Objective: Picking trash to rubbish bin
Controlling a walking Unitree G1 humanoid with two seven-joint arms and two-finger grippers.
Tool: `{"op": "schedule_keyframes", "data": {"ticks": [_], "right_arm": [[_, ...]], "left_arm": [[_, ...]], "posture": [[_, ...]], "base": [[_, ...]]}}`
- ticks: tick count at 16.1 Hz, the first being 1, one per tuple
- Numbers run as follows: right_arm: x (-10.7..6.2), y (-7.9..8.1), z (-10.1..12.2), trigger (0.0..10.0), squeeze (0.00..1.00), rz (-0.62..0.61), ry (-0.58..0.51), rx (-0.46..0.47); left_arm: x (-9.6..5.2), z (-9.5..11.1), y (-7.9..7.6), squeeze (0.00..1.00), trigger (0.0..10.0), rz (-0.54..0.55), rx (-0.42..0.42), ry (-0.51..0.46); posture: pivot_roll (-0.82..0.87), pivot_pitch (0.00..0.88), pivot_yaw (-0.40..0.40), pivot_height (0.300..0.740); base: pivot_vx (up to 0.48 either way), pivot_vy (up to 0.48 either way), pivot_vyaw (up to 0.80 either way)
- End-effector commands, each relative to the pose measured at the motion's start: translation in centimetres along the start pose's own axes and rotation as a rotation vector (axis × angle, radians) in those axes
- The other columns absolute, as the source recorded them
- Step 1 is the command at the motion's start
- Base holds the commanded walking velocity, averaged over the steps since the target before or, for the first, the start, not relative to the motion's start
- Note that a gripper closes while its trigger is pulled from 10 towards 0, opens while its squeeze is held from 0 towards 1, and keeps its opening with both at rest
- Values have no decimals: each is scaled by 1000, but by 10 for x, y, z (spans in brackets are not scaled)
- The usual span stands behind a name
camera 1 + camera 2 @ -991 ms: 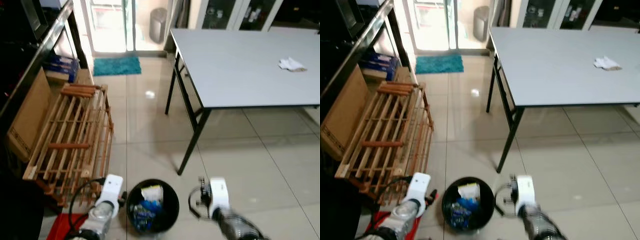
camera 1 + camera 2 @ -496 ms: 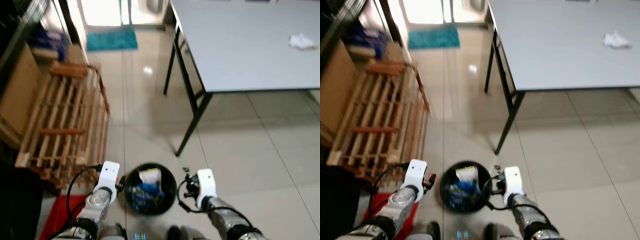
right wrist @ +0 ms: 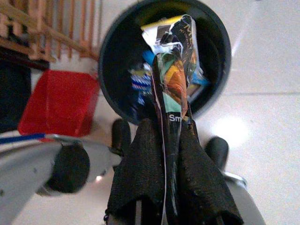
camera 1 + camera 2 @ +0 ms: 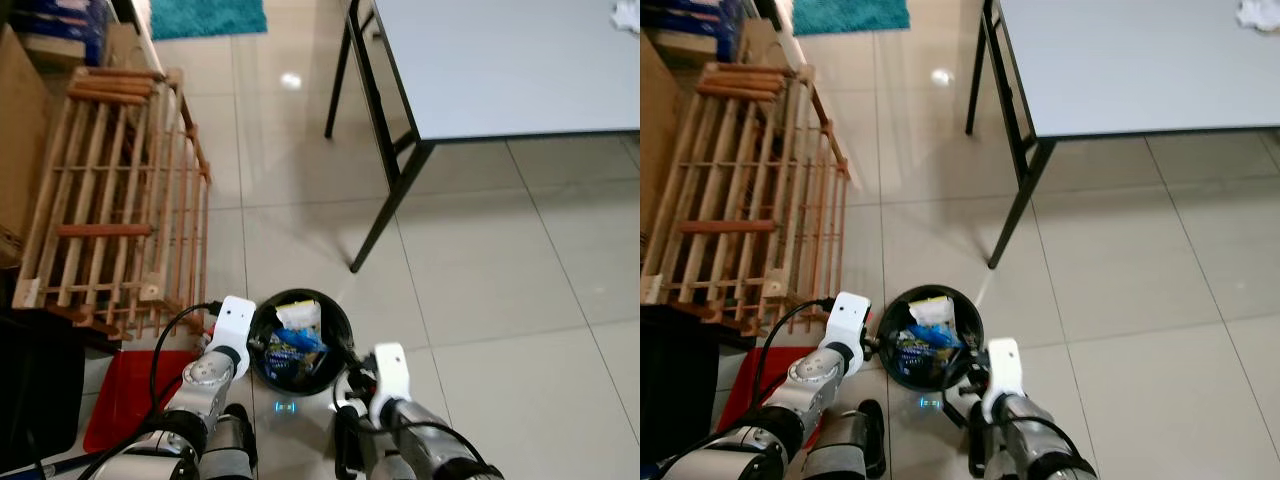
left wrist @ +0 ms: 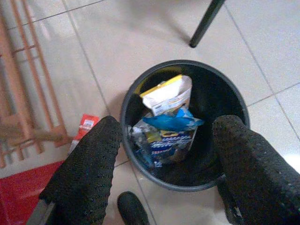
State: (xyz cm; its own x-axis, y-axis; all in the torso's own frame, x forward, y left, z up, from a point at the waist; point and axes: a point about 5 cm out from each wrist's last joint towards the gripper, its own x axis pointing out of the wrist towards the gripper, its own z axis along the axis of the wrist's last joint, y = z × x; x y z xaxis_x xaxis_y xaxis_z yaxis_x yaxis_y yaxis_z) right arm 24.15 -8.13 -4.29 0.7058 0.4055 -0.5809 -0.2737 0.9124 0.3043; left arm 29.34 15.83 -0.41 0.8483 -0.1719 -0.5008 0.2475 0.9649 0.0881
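Observation:
A round black rubbish bin (image 4: 342, 345) stands on the tiled floor just in front of me, with a yellow-and-white packet (image 5: 166, 96) and a blue wrapper (image 5: 171, 122) inside. My right gripper (image 3: 166, 124) is shut on a crumpled colourful snack wrapper (image 3: 173, 70) and holds it over the bin's near right rim (image 3: 105, 47). In the head views that gripper (image 4: 352, 378) sits beside the bin's right edge. My left gripper (image 5: 169, 124) is open and bare, its fingers (image 5: 91, 164) spread above the bin's left side.
A wooden slatted rack (image 4: 110, 200) lies left of the bin, with a red flat object (image 4: 125, 400) below it. A grey table (image 4: 500, 60) with black legs (image 4: 385, 215) stands ahead on the right, with a white crumpled tissue (image 4: 628, 12) on it. My black feet (image 5: 133, 208) are by the bin.
The camera has tilted down and drawn closer to the bin. Both grippers have closed in on the bin, and the right one with the wrapper now hangs at its rim.

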Motion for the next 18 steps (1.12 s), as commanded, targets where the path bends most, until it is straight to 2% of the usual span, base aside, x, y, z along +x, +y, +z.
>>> {"op": "schedule_keyframes", "data": {"ticks": [1,4,7,11,18], "right_arm": [[-2,2,-9,10000,0,7,13,17],[1,10,-3,10000,0,27,-17,37],[4,11,6,10000,0,22,-49,39],[8,6,27,10000,0,-13,-93,24],[13,11,46,10000,0,15,-117,-7]], "left_arm": [[-1,-4,-6,0,10000,-48,14,4],[-2,-4,-12,0,10000,-134,71,-7],[-3,-4,-7,0,10000,-130,67,-11],[-4,-1,-8,0,10000,-189,109,-25],[-6,-1,-6,0,10000,-219,127,-31]], "posture": [[-32,387,-78,740],[-28,383,-76,740],[-21,386,-75,740],[-15,400,-77,740],[0,421,-75,740]], "base": [[0,0,0],[0,0,0],[0,0,0],[0,0,0],[0,0,0]]}}
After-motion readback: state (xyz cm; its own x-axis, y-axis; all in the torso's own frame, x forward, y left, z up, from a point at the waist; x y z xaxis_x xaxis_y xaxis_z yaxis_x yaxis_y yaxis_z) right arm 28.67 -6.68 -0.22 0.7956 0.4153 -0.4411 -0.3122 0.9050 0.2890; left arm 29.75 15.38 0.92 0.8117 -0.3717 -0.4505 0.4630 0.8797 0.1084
